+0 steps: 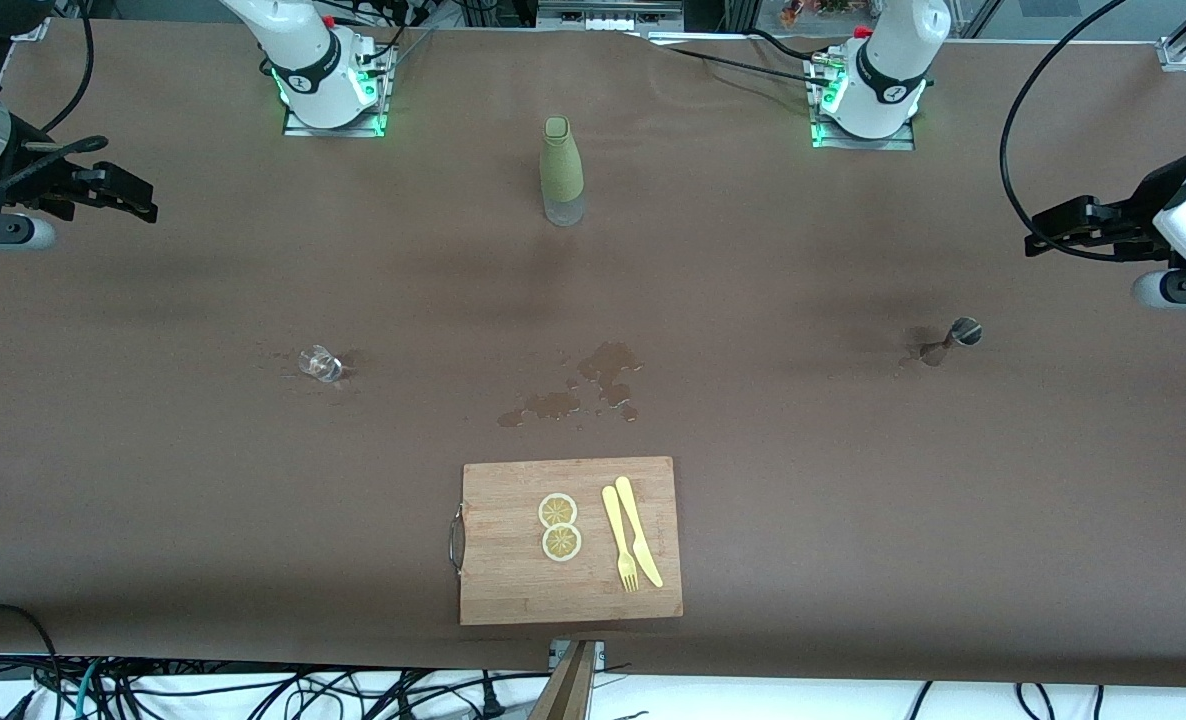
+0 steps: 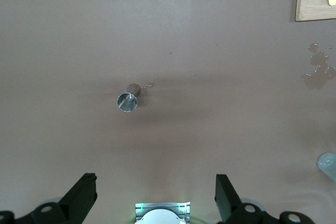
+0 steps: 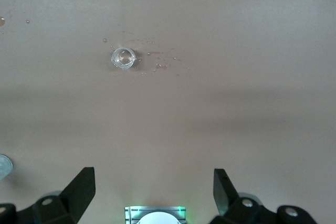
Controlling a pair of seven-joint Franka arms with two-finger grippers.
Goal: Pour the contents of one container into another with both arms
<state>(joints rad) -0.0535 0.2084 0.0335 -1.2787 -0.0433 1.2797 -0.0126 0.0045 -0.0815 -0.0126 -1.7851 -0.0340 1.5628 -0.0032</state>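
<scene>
Nothing's been picked up yet. Both grippers hang high with fingers spread wide and empty: the left gripper (image 2: pixel 156 198) over the table's edge at the left arm's end, the right gripper (image 3: pixel 153 190) over the edge at the right arm's end.

The two pouring things are well apart. The jigger (image 1: pixel 953 340) stands upright near the left arm's end, with a few droplets beside it. The glass (image 1: pixel 320 363) sits toward the right arm's end, also ringed with small splashes. Between them, mid-table, there's a puddle (image 1: pixel 593 385), and a bottle (image 1: pixel 562 172) stands closer to the bases. A board (image 1: pixel 569 540) with lemon slices and plastic cutlery sits by the front edge, not involved as far as I can tell.

My take on doing this well: each arm drops straight down on its own vessel. Grab the jigger at its narrow waist so it won't twist, and take the glass low on the wall, gently, since wet glass probably slips. Bring them together over bare table away from the puddle, and tip slowly with the glass held level.
</scene>
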